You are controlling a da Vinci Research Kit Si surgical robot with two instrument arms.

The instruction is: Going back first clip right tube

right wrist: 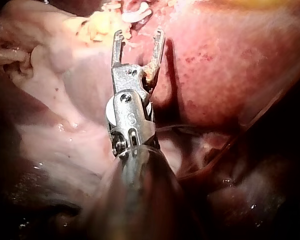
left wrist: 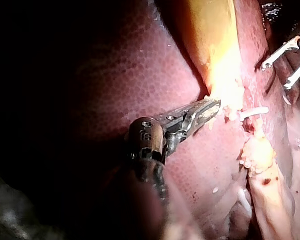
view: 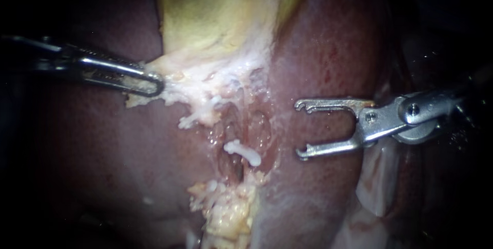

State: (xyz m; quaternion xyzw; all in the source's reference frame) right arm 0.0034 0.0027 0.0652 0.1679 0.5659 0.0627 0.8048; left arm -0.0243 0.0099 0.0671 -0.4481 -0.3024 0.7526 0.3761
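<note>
- Your right instrument (view: 303,128) has its two jaws wide open, like a fork; nothing sits between them and they hold nothing; the tips point to the left of the endoscope view, toward the wet pit in the middle.
- The small white clip (view: 242,152) lies in that pit, near the lower jaw tip but apart from it; its long side is slanted, from upper left down to lower right; I cannot tell if this is on the right tube.
- In your right wrist view the clip shows ahead of the open jaws, lying across the way they point.
- The open jaws sit over the dark red liver (view: 328,54); I cannot tell if they touch it.
- The right shaft comes in from the right edge, almost level, a little higher at the far end.
- Your left instrument (view: 151,83) has its jaws closed on the pale tissue (view: 205,82) at the lower edge of the yellow-green gallbladder (view: 221,18); the tip points to the right.
- The left shaft comes in from the left edge and slopes down a little toward its tip.
- The two tips are well apart, with the pit between them; a yellow fatty lump (view: 231,213) lies just below the pit.
</note>
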